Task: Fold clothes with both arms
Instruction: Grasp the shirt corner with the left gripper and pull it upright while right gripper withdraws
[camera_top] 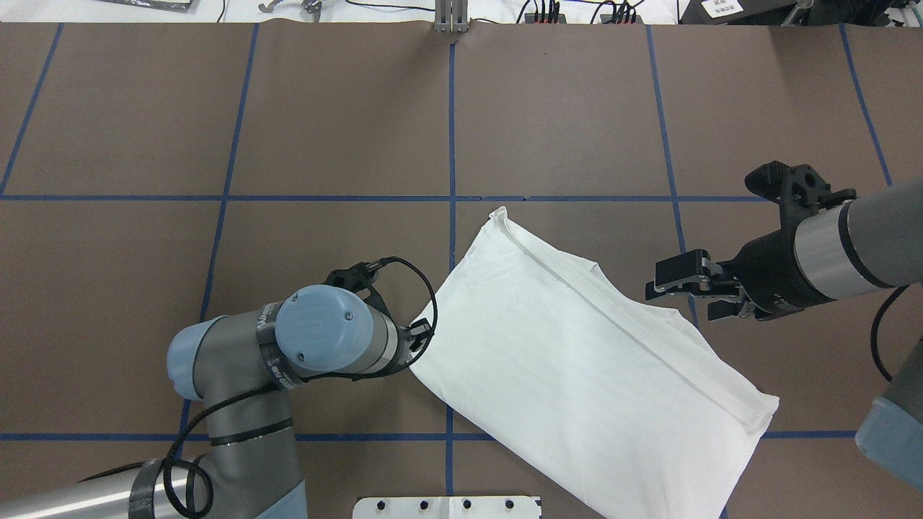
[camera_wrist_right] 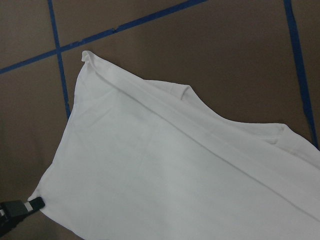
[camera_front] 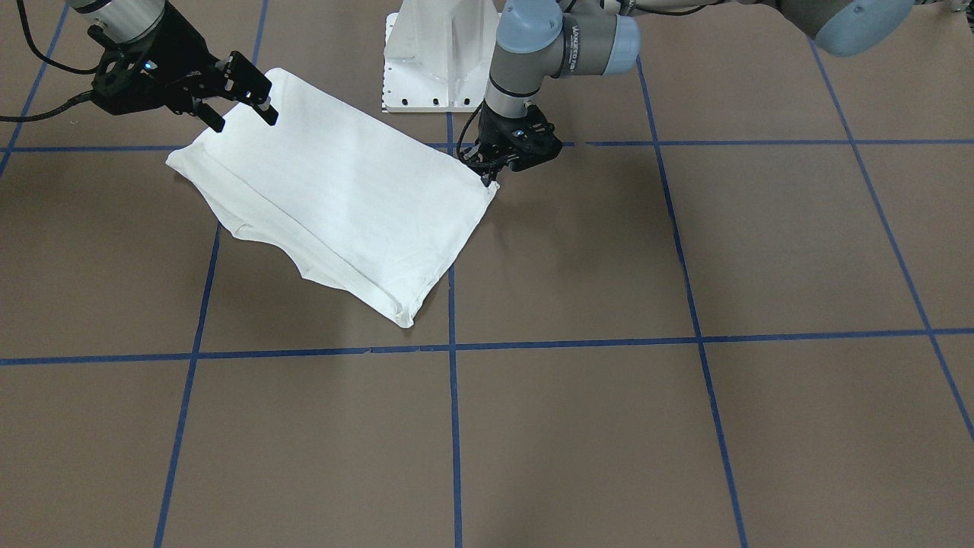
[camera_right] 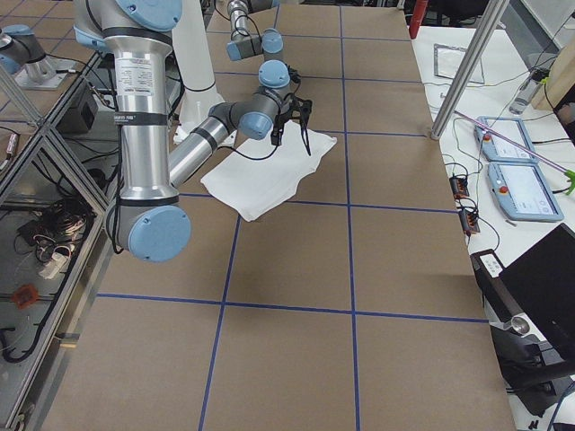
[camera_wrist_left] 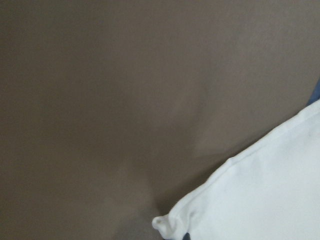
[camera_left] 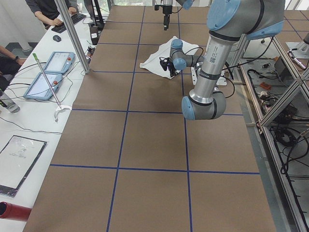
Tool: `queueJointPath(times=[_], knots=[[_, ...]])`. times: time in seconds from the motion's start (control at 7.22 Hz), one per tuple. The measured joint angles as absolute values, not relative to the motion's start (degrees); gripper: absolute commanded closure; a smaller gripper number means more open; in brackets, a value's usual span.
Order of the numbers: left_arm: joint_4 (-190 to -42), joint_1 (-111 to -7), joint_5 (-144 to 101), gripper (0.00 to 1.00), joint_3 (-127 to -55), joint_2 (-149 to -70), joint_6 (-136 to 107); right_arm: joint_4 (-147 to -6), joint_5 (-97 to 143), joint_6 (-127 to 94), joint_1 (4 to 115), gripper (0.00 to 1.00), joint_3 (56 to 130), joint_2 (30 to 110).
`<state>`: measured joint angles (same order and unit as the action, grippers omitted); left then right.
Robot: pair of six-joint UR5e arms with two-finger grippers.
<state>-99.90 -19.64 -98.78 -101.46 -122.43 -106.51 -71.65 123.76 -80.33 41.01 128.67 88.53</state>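
Note:
The white T-shirt (camera_front: 342,198) lies folded into a slanted rectangle on the brown table, near the robot's base. It also shows in the overhead view (camera_top: 577,360) and the right wrist view (camera_wrist_right: 175,175). No printed text or collar shows. My left gripper (camera_front: 489,177) is low at the shirt's corner on my left and looks shut on it. That corner shows in the left wrist view (camera_wrist_left: 250,200), and a black fingertip (camera_wrist_right: 22,207) touches it. My right gripper (camera_front: 240,113) is open and empty. It hangs above the shirt's edge on my right (camera_top: 681,292).
The white pedestal base (camera_front: 434,53) stands just behind the shirt. Blue tape lines (camera_front: 453,426) divide the brown table into squares. A side bench with tablets (camera_left: 48,72) and seated people lies beyond the table's far edge.

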Motion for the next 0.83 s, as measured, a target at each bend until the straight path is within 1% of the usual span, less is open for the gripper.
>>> queueJointPath(times=[0.42, 0.55, 0.69, 0.83], knots=[[-99.47, -29.76, -99.21, 1.0, -98.89, -123.07, -98.3, -71.69, 123.75, -80.33, 42.1, 0.0, 128.67, 88.4], [-99.55, -33.14, -99.35, 1.0, -96.09, -124.48, -93.74, -71.71, 123.75, -80.33, 42.41, 0.0, 128.68, 88.36], [-100.06, -36.04, -99.39, 1.0, -91.84, -126.75, -88.62, -71.72, 123.75, -80.33, 42.63, 0.0, 128.72, 88.27], [-101.85, -38.45, -99.38, 1.0, -86.0, -130.18, -84.84, -71.72, 123.75, -80.33, 42.81, 0.0, 128.73, 88.16]])
